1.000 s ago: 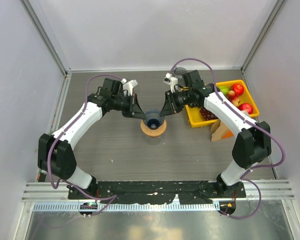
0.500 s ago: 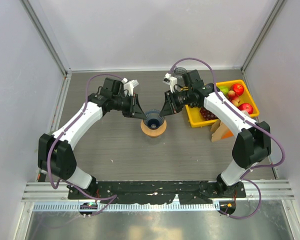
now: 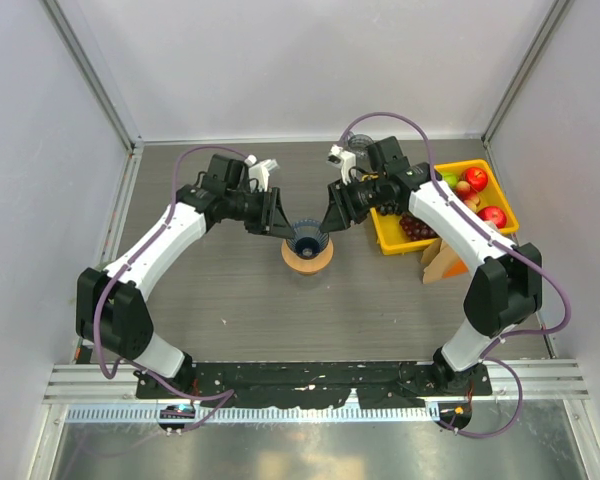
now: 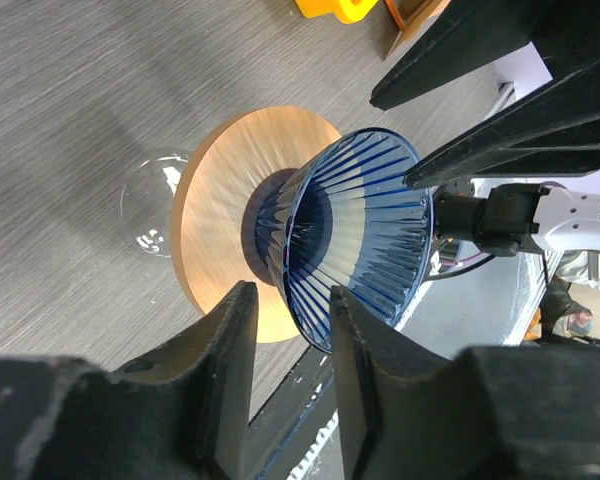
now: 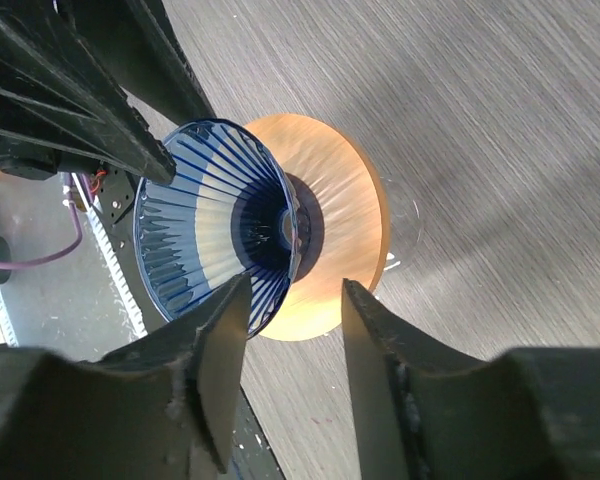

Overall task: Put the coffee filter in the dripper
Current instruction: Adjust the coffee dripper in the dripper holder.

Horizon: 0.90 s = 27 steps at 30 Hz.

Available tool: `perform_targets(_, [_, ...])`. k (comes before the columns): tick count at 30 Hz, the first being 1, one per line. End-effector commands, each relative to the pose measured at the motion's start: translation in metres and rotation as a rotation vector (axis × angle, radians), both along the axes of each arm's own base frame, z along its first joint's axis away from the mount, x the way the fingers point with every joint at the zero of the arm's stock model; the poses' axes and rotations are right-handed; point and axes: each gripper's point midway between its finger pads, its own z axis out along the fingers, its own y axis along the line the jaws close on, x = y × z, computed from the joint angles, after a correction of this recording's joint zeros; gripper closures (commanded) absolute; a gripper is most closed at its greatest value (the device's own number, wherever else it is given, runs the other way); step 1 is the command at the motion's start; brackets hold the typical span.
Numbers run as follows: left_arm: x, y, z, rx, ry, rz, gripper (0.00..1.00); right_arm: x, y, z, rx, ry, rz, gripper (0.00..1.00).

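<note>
A blue ribbed cone-shaped dripper [image 3: 306,238] stands upright on a round wooden disc [image 4: 220,200] in the middle of the grey wood-grain table [image 3: 210,290], with a clear glass vessel [image 4: 145,205] showing past the disc's edge. The cone's inside looks pale along its ribs, and I cannot tell whether that is the coffee filter lying in it; no separate filter can be made out elsewhere. The left gripper [image 3: 280,222] sits just beside the dripper's left rim, its black fingers [image 4: 225,360] parted to a narrow gap with the rim's edge showing through it and nothing pinched. The right gripper [image 3: 330,220] mirrors it at the right rim, jaws a little wider apart, also gripping nothing. On the right, a yellow plastic tray [image 3: 387,240] holds red apples [image 3: 477,180] and dark grapes [image 3: 415,228]
</note>
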Motion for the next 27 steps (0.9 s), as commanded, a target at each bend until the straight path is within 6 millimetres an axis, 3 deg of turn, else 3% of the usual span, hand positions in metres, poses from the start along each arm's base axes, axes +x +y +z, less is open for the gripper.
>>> perform_targets(1, [0.003, -0.005, 0.029, -0.043, -0.061, -0.014, 0.59, 0.005, 0.004, 0.031, 0.044, -0.077, 0.017, 0.45])
perform_targets(9, [0.006, 0.003, 0.063, -0.092, -0.158, 0.013, 0.29, 0.002, 0.002, 0.089, 0.114, -0.233, 0.036, 0.17])
perform_targets(10, [0.009, 0.009, 0.066, -0.100, -0.164, 0.037, 0.18, 0.003, -0.002, 0.097, 0.117, -0.256, 0.025, 0.10])
perform_targets(12, [0.015, 0.021, 0.071, -0.125, -0.185, 0.078, 0.15, 0.003, -0.012, 0.112, 0.120, -0.304, 0.014, 0.04])
perform_targets(13, [0.018, 0.029, 0.076, -0.135, -0.207, 0.099, 0.05, 0.001, -0.017, 0.120, 0.121, -0.327, 0.010, 0.04])
perform_targets(17, [0.020, 0.056, 0.093, -0.127, -0.333, 0.141, 0.04, -0.013, -0.052, 0.133, 0.055, -0.409, 0.031, 0.03])
perform_targets(19, [0.015, 0.063, 0.101, -0.119, -0.396, 0.121, 0.04, -0.033, -0.079, 0.122, -0.046, -0.385, 0.065, 0.00])
perform_targets(20, [0.012, 0.066, 0.106, -0.118, -0.430, 0.106, 0.04, -0.032, -0.095, 0.122, -0.118, -0.459, 0.090, 0.00])
perform_targets(23, [0.003, 0.068, 0.111, -0.121, -0.483, 0.065, 0.03, -0.054, -0.127, 0.100, -0.289, -0.463, 0.202, 0.00])
perform_targets(27, [-0.013, 0.063, 0.111, -0.171, -0.495, 0.008, 0.05, -0.056, -0.168, 0.060, -0.537, -0.464, 0.322, 0.09])
